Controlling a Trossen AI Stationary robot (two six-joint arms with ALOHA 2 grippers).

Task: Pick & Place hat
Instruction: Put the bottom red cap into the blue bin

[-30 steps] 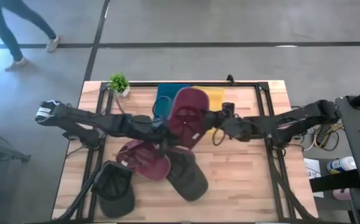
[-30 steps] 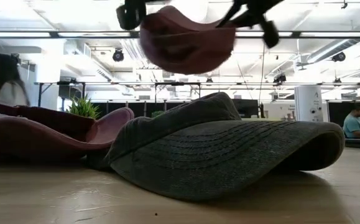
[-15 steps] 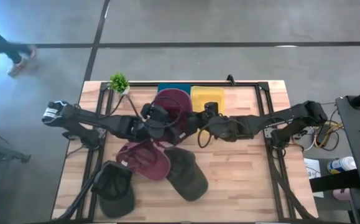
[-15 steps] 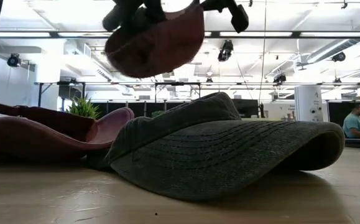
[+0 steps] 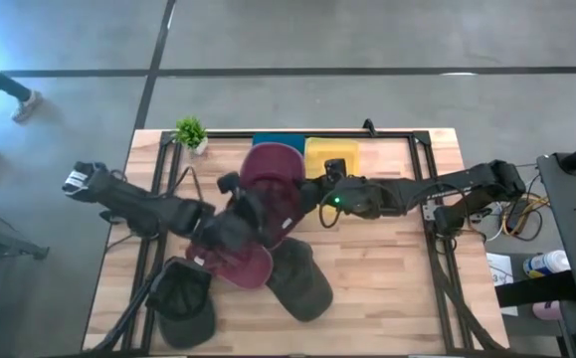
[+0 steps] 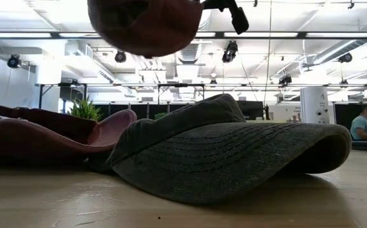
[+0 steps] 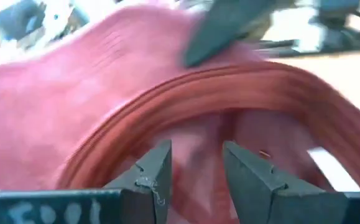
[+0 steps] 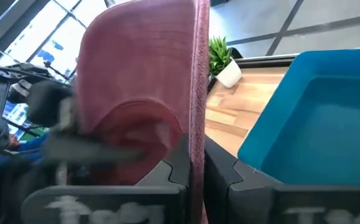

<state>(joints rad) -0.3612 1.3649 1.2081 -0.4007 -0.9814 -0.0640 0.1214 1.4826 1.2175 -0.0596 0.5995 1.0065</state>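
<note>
A maroon hat (image 5: 275, 184) hangs in the air over the table's far middle, its crown (image 6: 144, 25) showing at the top of the low view. My right gripper (image 8: 198, 165) comes from the table's right and is shut on the hat's brim. My left gripper (image 7: 195, 163) comes from the left and sits at the hat's near-left side (image 5: 243, 211). Its fingers stand apart, close against the hat where the stitched brim meets the crown. My right gripper pinches the brim's edge (image 8: 198, 134) between its two fingers, coming nearly level from the table's right. The brim stands on edge in the hold, and the hat is lifted clear of the table. My left gripper: I cannot tell whether its parted fingers (image 7: 158, 171) touch the cloth.
On the near half of the table lie another maroon hat (image 5: 233, 261), a dark grey hat (image 6: 234, 152) and a black hat (image 5: 183, 298). A teal bin (image 8: 316, 118) and a yellow bin (image 5: 332, 154) stand at the far edge, beside a small potted plant (image 5: 190, 131).
The held hat has gone toward the table's left and a little up, turning as it went and uncovering the yellow bin. My right gripper has followed it leftward. My left gripper has rolled and its fingers have moved a little toward the far left.
</note>
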